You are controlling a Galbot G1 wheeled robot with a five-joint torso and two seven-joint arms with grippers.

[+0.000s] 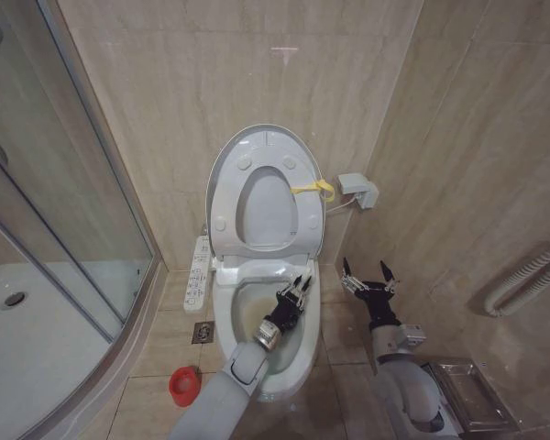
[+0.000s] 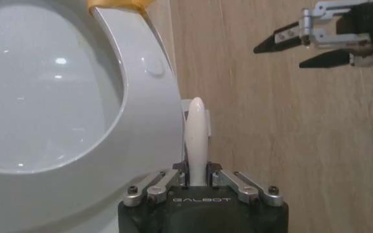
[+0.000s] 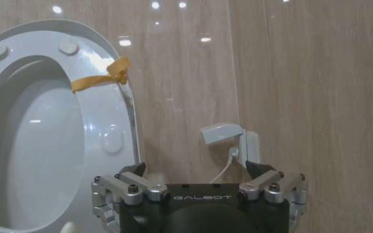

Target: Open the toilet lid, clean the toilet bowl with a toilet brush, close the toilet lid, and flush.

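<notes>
Clamped in the left gripper (image 2: 198, 182) is the toilet brush (image 2: 197, 133), its slim white handle pinched between fingers drawn in tight on it; the handle's rounded end points up past the raised seat. From the head view that left gripper (image 1: 296, 295) hangs over the right-hand part of the toilet bowl (image 1: 298, 353), whose inside shows yellowish-brown staining, and the brush head itself is hidden below the arm, so whether it touches the ceramic cannot be told. On the floor to the left of the bowl stands the red holder (image 1: 183, 386), well apart from the arm. Just right of the bowl, over the tiles, the right gripper (image 1: 368, 281) waits with its fingers spread wide and nothing between them. Farther back the toilet lid (image 1: 266, 209) and the ring seat (image 1: 222, 197) both stand upright against the wall, a yellow strap (image 1: 313, 190) at the right edge. With the hold so narrow on a smooth handle, a sideways scrub could twist the brush loose, and a high sweep could knock the seat down.
</notes>
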